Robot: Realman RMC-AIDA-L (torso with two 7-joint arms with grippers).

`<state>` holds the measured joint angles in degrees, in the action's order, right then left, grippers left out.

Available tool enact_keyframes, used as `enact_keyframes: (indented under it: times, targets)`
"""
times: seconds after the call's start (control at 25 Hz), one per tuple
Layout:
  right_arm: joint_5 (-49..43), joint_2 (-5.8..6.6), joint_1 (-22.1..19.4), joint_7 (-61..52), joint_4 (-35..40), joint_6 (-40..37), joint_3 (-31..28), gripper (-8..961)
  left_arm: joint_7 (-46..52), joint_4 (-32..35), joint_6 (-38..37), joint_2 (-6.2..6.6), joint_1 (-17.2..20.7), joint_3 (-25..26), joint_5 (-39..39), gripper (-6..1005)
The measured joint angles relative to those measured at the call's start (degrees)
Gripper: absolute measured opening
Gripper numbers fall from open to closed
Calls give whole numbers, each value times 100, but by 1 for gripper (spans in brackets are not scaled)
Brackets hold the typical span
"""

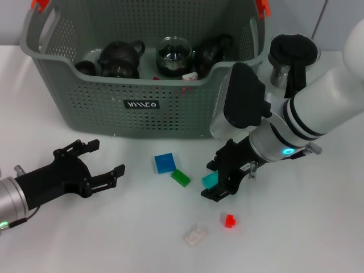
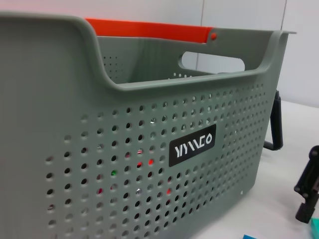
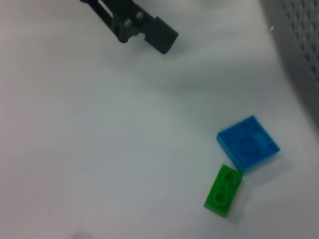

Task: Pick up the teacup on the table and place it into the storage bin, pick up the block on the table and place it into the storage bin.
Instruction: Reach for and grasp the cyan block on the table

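Note:
The grey-green storage bin (image 1: 85, 108) stands at the back and fills the left wrist view (image 2: 124, 164). Dark teapots and a small dark teacup (image 1: 85, 67) lie inside it. On the table in front lie a blue block (image 1: 165, 163), a green block (image 1: 181, 177), a red block (image 1: 229, 220) and a clear block (image 1: 195, 234). My right gripper (image 1: 210, 181) is low over the table, open around a teal block (image 1: 208, 180). My left gripper (image 1: 105, 157) rests open at the front left, holding nothing. The right wrist view shows the blue block (image 3: 247, 143) and the green block (image 3: 224, 190).
A glass pitcher (image 1: 293, 57) with a black lid and handle stands right of the bin, behind my right arm. A glass cup (image 1: 173, 54) sits in the bin. The bin's near wall rises just behind the blocks.

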<state>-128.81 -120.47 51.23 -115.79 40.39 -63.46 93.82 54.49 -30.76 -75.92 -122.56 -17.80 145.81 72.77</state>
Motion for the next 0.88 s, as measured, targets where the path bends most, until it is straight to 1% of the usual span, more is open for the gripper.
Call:
enact_keyframes:
  times: [0.48,0.88]
  targets:
    - [-35,24,-42,-155,48,-557,-231,698,0,0,23,-3,37,0,-6,891]
    - [-63,23,-74,-96,109,-585,-178,698,0,9,22,-23,48,0,-17,891]
